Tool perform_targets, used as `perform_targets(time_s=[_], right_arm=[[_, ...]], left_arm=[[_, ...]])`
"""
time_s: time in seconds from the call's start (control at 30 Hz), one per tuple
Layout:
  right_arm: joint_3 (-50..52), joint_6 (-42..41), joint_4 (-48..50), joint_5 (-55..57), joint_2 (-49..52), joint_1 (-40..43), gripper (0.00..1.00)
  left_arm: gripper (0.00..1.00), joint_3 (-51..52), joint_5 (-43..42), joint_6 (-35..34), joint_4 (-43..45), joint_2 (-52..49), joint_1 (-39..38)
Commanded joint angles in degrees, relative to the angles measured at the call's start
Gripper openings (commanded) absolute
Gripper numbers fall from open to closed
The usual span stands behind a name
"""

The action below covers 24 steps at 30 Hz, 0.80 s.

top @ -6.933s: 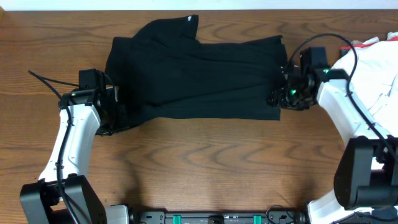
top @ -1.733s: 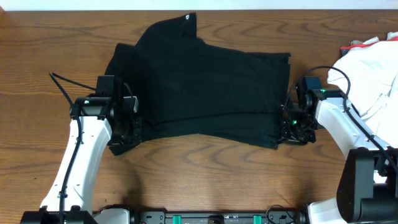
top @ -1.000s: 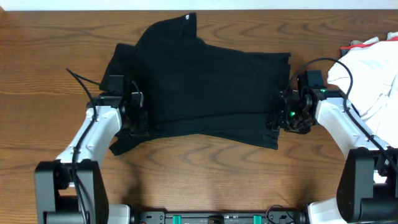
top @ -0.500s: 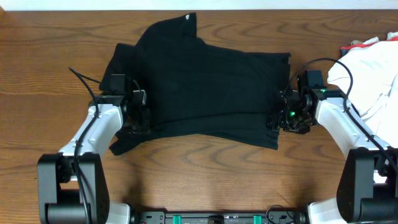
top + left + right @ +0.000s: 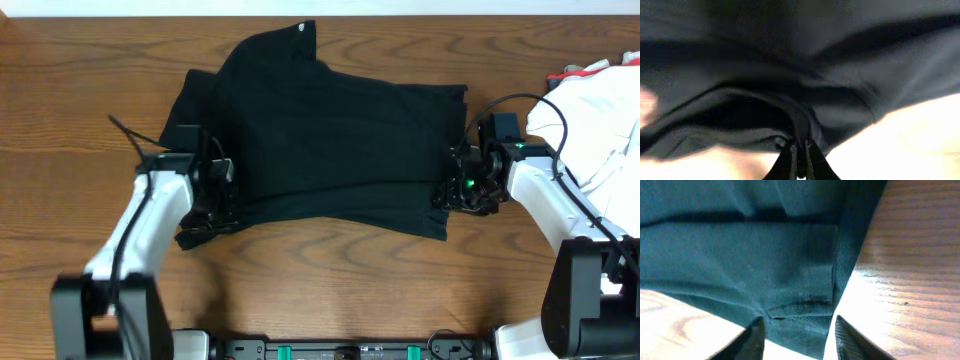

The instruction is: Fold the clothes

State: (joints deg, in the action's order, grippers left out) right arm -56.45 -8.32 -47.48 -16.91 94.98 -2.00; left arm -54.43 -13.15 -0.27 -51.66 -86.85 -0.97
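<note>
The black shirt [image 5: 330,140] lies spread across the table, collar toward the far edge. My left gripper [image 5: 215,197] sits at the shirt's lower left edge. In the left wrist view the gripper [image 5: 799,150] is shut, with a fold of the black fabric [image 5: 790,65] pinched between its tips. My right gripper [image 5: 450,192] is at the shirt's lower right corner. In the right wrist view the gripper [image 5: 798,325] is open, its fingers astride the hemmed corner of the cloth [image 5: 740,255], which lies flat on the wood.
A heap of white cloth [image 5: 600,110] lies at the right edge behind the right arm, with a small red item [image 5: 565,72] beside it. Bare wooden table [image 5: 330,280] stretches in front of the shirt.
The left gripper has closed on the shirt's left edge, and its arm has shifted slightly. The right jaws have narrowed around the right corner. The shirt's near edge has moved toward the front.
</note>
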Motion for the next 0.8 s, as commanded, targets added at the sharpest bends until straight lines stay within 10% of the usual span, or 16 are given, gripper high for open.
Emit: perform_targets(time_s=[0.0,0.4,0.77], right_arm=[[0.4,-0.2,-0.1,-0.5,-0.5,-0.5,0.29],[7.6,-0.2,6.2,-6.9,-0.5,-6.0,0.51],[10.0,-2.4,13.7,-5.7,-0.5,-7.7,0.31]], left_arm=[[0.06,-1.6,0.6,-0.9,-3.3,5.5,-0.1],[0.06,-1.6,0.7,-0.9,-7.0,9.7,-0.1],[0.06,-1.6,0.7,-0.9,-7.0,9.7,-0.1]])
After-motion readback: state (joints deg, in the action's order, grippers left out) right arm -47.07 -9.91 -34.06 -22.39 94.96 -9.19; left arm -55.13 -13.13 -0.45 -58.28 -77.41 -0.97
